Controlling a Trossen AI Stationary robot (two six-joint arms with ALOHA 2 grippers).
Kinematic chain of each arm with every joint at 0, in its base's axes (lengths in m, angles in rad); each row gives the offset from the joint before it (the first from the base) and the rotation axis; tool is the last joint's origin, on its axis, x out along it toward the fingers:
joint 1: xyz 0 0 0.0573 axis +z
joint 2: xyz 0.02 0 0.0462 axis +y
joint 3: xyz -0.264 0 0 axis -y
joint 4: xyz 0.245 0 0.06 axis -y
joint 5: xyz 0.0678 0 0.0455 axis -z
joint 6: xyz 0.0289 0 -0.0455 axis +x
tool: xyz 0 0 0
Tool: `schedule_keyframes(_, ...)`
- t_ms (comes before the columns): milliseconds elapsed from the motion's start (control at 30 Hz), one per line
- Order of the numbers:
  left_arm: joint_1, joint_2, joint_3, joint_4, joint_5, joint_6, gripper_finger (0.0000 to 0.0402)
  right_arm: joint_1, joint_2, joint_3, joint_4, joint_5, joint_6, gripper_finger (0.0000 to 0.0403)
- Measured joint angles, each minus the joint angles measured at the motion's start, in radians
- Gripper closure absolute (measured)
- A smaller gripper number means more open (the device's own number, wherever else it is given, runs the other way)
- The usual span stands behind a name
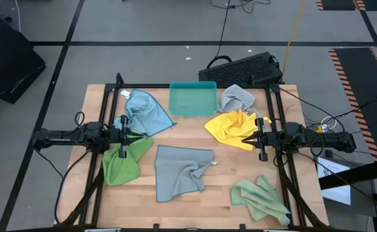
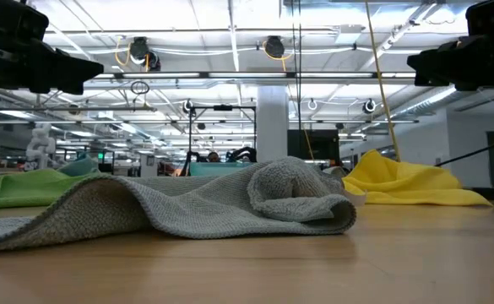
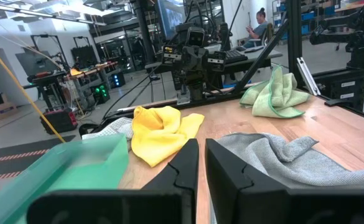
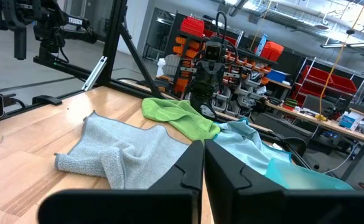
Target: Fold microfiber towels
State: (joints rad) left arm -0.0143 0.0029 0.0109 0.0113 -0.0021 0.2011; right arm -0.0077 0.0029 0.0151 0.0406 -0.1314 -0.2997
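Showing six microfiber towels scattered across the table [image 1: 194,209], both arms waiting at its side edges.
Left gripper [image 1: 124,134] at 9 o'clock and right gripper [image 1: 260,137] at 3 o'clock are closed, empty; grey towel [image 1: 180,169] lies centrally, bare wood around it.

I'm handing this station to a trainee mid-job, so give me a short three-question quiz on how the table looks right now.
1. True or false: the yellow towel lies inside the teal tray.
2. Which towel lies nearest the middle of the table? A) light blue towel B) large grey towel C) pale green towel
3. Fill in: the left gripper hangs over the bright ______ towel, while the right gripper is at the yellow towel's edge.

Key: 1 false, it lies on the wood beside the tray. 2 B. 3 green.
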Motion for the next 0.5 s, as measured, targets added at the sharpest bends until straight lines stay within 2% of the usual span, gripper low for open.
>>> schedule_keyframes(400,0.000,0.000,0.000,0.000,0.000,0.000,0.0369,0.000,0.000,0.000,0.000,0.000,-0.001,0.0397)
schedule_keyframes(500,0.000,0.000,0.000,0.001,0.000,0.000,0.0369,0.000,0.000,0.000,0.015,-0.001,-0.057,0.0397)
